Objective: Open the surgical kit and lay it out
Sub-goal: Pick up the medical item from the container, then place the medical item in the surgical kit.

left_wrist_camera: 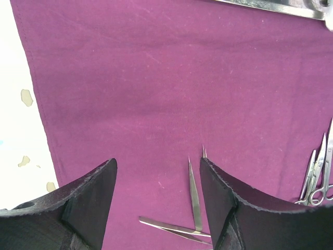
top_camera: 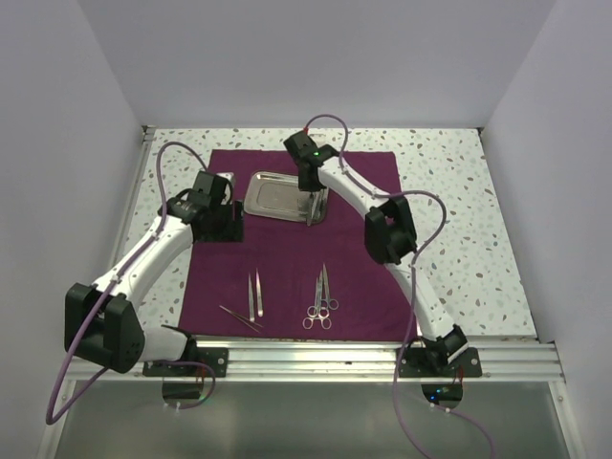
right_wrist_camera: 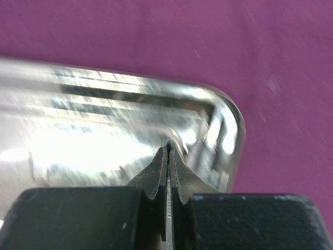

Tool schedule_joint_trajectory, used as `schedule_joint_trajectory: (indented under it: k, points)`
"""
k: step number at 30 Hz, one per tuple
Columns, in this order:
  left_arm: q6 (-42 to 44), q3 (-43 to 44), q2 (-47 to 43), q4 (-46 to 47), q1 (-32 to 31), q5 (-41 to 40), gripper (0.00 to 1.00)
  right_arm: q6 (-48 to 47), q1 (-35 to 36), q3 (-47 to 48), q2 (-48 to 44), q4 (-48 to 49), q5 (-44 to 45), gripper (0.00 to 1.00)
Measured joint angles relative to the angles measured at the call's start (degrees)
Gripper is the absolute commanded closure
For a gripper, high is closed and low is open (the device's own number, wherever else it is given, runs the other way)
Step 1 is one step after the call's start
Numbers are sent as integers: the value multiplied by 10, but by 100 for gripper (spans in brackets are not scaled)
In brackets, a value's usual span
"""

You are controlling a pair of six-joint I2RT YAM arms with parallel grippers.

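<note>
Purple cloth (top_camera: 287, 277) lies flat on the table, with the steel tray (top_camera: 275, 196) at its far centre. Tweezers (top_camera: 254, 296) lie near-left and the ring-handled instruments (top_camera: 322, 298) near-centre. Right gripper (right_wrist_camera: 169, 148) is pinched tight on a thin steel instrument over the tray's right end. Left gripper (left_wrist_camera: 158, 164) hangs spread over the cloth's left part, holding nothing.

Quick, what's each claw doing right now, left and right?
Left claw: open, holding nothing.
Right claw: closed on a thin instrument over the steel tray.
</note>
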Motion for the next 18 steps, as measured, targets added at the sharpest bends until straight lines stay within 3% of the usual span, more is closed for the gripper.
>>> schedule_joint_trajectory:
  k: [6,12,18]
  points:
    - [0,2,-4,0,0,0,32,-3,-3,-196,-162,12,4,100]
    - [0,8,-14,-1,0,0,32,-12,-12,-314,-302,36,18,100]
    - [-2,14,-17,-2,0,-1,32,-5,-15,-575,-481,98,19,100]
